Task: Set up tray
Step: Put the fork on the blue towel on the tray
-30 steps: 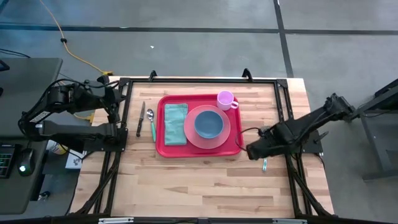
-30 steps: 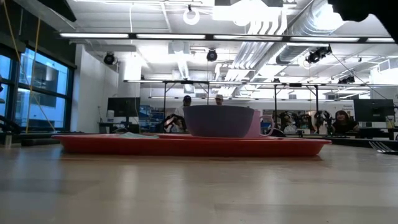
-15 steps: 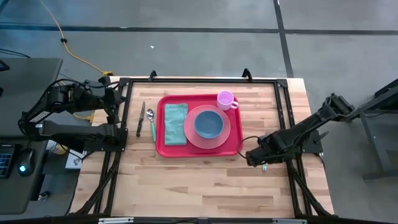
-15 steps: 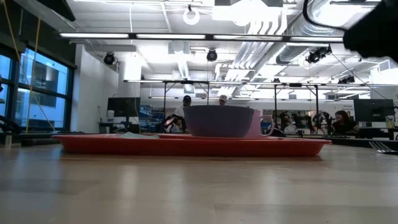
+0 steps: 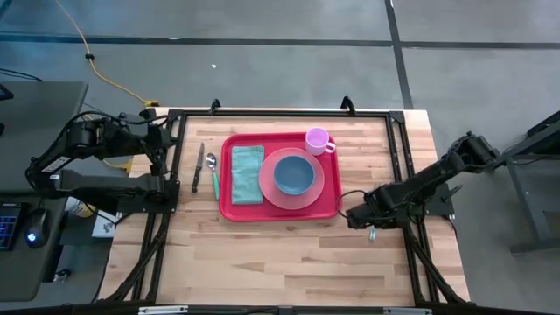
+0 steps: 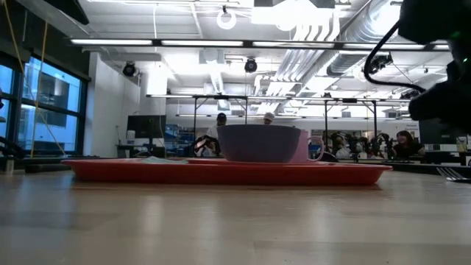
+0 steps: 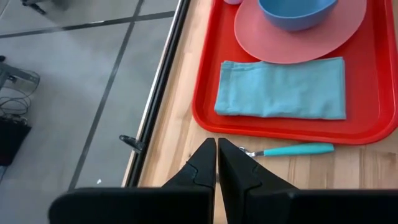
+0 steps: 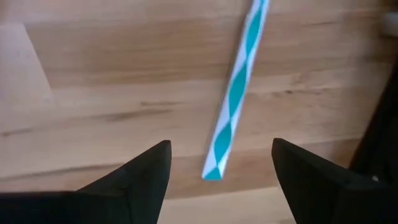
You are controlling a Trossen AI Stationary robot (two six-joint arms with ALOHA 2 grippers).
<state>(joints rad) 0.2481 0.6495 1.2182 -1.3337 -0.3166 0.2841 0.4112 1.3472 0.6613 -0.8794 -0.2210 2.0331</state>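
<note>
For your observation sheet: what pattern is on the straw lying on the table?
Teal and white diagonal stripes on the thin straw; clearest in the right wrist view.

L gripper [image 7: 216, 148] fingers pressed together, above table edge [image 7: 171, 134]. Red tray [image 7: 208, 93] w/ blue napkin [image 7: 281, 89], pink plate [image 7: 298, 38], blue bowl [image 7: 297, 11]; teal-handled utensil [image 7: 292, 150] just beside tray.

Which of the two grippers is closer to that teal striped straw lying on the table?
The right gripper: it hangs open directly over the straw, just right of the tray. The left gripper is shut, far off at the table's left edge.
</note>
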